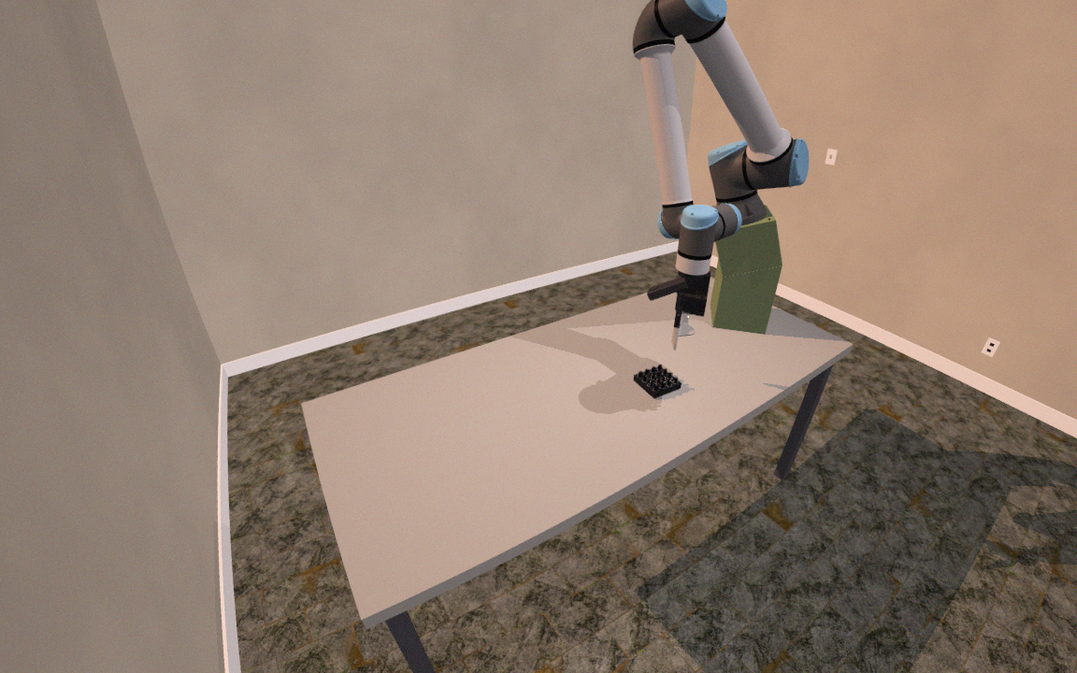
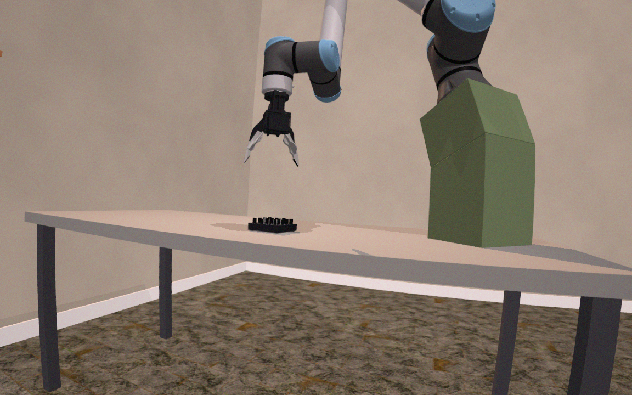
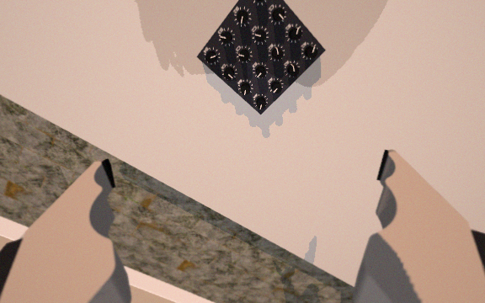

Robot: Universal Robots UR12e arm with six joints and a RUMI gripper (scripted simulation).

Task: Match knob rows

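On the pale table [image 1: 475,451] [image 2: 185,235] [image 3: 175,101], the box [image 1: 657,382] [image 2: 272,226] [image 3: 260,55] sits below and beyond the jaws; its stubby knobs look stiff, best pinched squarely by their sides. Above, the gripper [image 1: 674,347] [image 2: 271,163] [image 3: 243,156] hangs with jaws spread wide, nothing between.

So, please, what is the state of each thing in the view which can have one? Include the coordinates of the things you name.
gripper [image 1: 682,338] [image 2: 271,164] [image 3: 243,156]: open, raised above the table
knob box [image 1: 657,382] [image 2: 272,226] [image 3: 260,61]: flat on the table, top corner cut off in wrist view
knobs along its lower-right edge, wrist view: pointers, from the right, up-right, nearly up, lower-left, down
next row in: pointers look the same
wall outlet [image 1: 990,347]: nothing plugged in
wall switch [image 1: 831,156]: too small to tell
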